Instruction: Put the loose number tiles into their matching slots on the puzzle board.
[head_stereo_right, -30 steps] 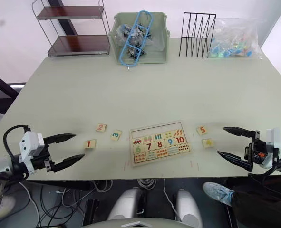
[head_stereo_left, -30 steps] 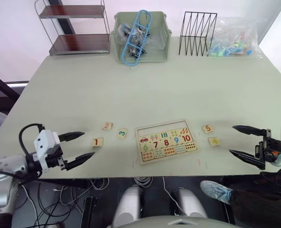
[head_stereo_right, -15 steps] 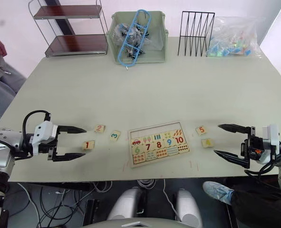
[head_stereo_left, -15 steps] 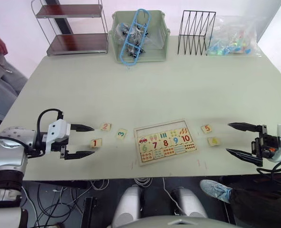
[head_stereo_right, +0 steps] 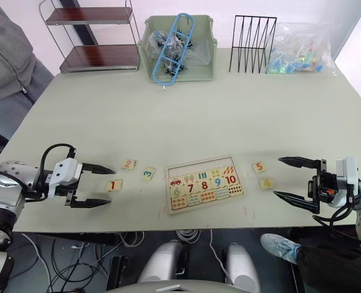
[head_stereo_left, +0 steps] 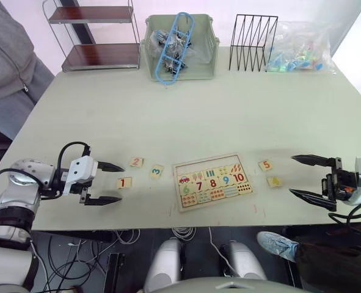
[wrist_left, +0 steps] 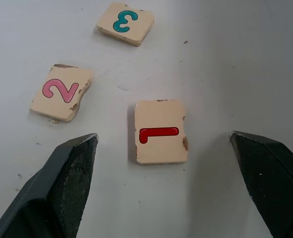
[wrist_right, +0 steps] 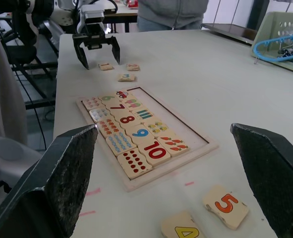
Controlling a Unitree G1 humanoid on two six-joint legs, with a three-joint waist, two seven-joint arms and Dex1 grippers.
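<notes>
Left claw (head_stereo_left: pixel 112 182) gapes released just beside tile 1 (wrist_left: pixel 160 131) on the bench (head_stereo_left: pixel 186 110); its wrist view reveals chipped tile edges. Right claw (head_stereo_left: pixel 305 177) gapes released near tile 5 (head_stereo_left: pixel 265 165) and tile 4 (head_stereo_left: pixel 274 181).

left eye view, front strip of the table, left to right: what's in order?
left gripper → 1 tile → 2 tile → 3 tile → puzzle board → 5 tile → 4 tile → right gripper
</notes>
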